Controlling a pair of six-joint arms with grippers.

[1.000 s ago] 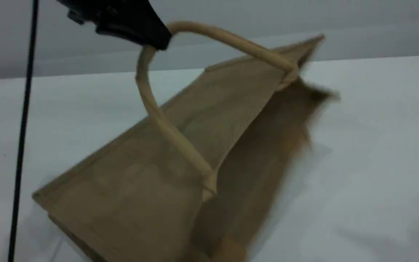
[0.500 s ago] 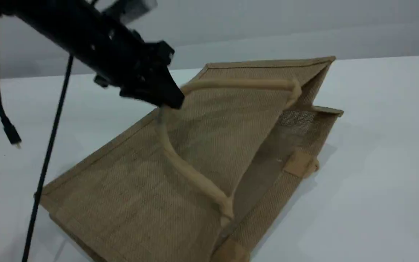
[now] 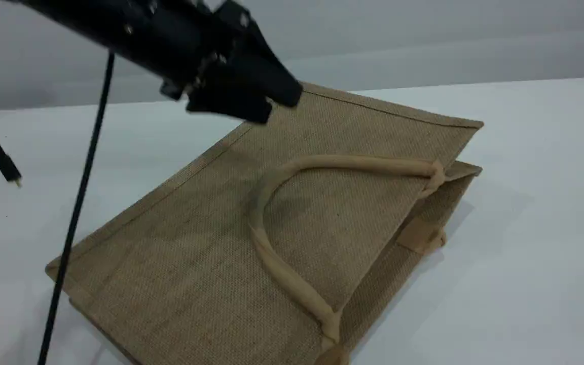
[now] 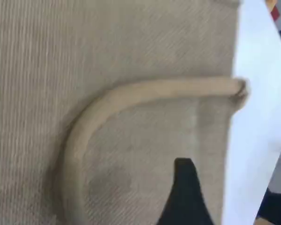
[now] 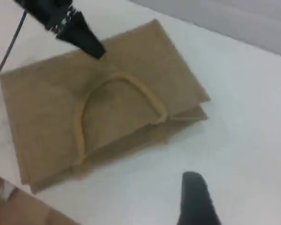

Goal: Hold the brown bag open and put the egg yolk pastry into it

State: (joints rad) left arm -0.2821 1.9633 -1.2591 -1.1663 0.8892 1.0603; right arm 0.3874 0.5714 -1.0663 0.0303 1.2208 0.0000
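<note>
The brown bag (image 3: 211, 253) lies flat on its side on the white table, mouth toward the right. Its upper beige handle (image 3: 363, 163) rests loose on the top panel. My left gripper (image 3: 279, 107) hovers over the bag's far edge, open, with nothing between its fingers. In the left wrist view the handle (image 4: 154, 91) curves across the bag (image 4: 61, 56) above a black fingertip (image 4: 185, 173). The right wrist view looks down on the bag (image 5: 42, 108) from a distance; one right fingertip (image 5: 194, 187) shows over bare table, holding nothing. The egg yolk pastry is out of view.
A thin black cable (image 3: 79, 192) hangs down at the left, crossing the bag's near left corner. A second cable with a loose plug (image 3: 5, 167) dangles farther left. The table's edge (image 5: 18, 206) lies just beyond the bag in the right wrist view.
My left gripper held the handle up with the bag's mouth gaping; it came down, opened and let go. The handle dropped onto the panel and the bag fell flat.
</note>
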